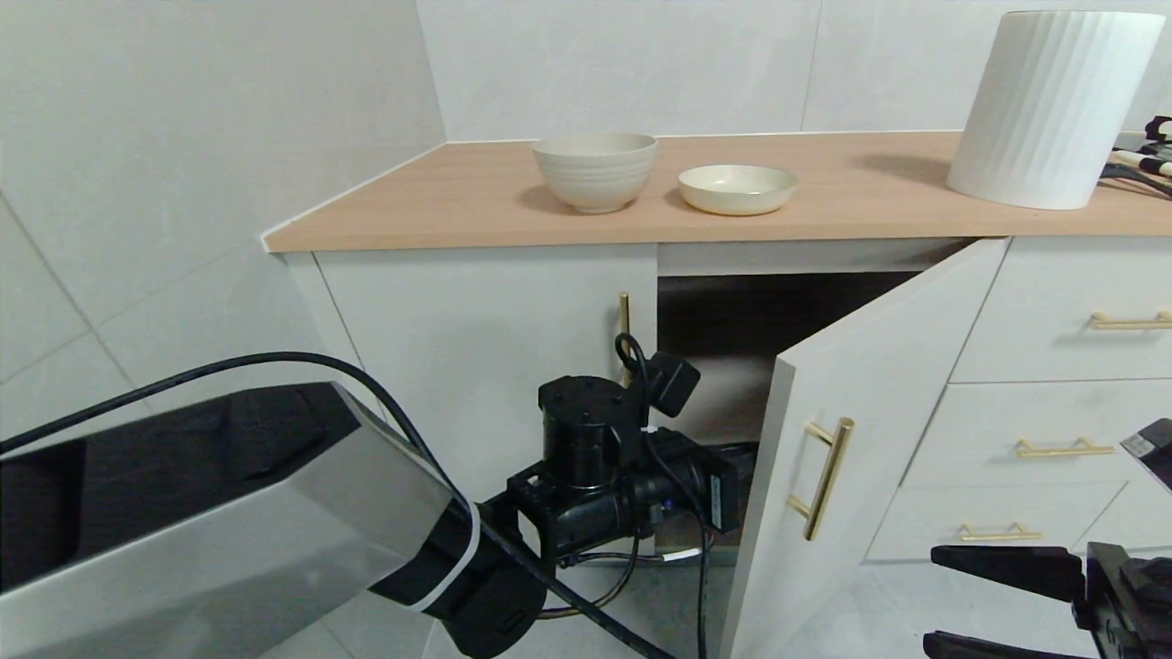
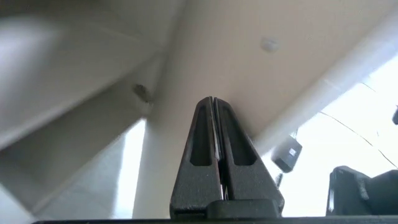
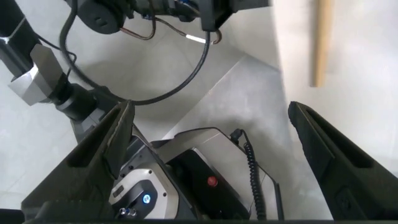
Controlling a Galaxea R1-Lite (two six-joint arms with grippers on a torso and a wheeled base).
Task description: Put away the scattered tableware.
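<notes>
A ribbed cream bowl [image 1: 595, 170] and a shallow cream dish [image 1: 737, 189] stand side by side on the wooden countertop [image 1: 439, 206]. Below them the right cabinet door [image 1: 879, 366] hangs open. My left arm's wrist [image 1: 623, 467] sits low at the dark cabinet opening, with its far end hidden behind that door. In the left wrist view my left gripper [image 2: 213, 106] is shut with nothing between its fingers, close to pale cabinet surfaces. My right gripper [image 1: 929, 597] [image 3: 210, 109] hangs open and empty near the floor, right of the open door.
A tall white ribbed canister [image 1: 1053, 105] stands at the counter's right, with utensils [image 1: 1144, 160] beyond it. The open door carries a gold handle [image 1: 824, 476] [image 3: 320, 43]. Drawers with gold handles [image 1: 1062, 448] fill the right. Tiled wall lies to the left.
</notes>
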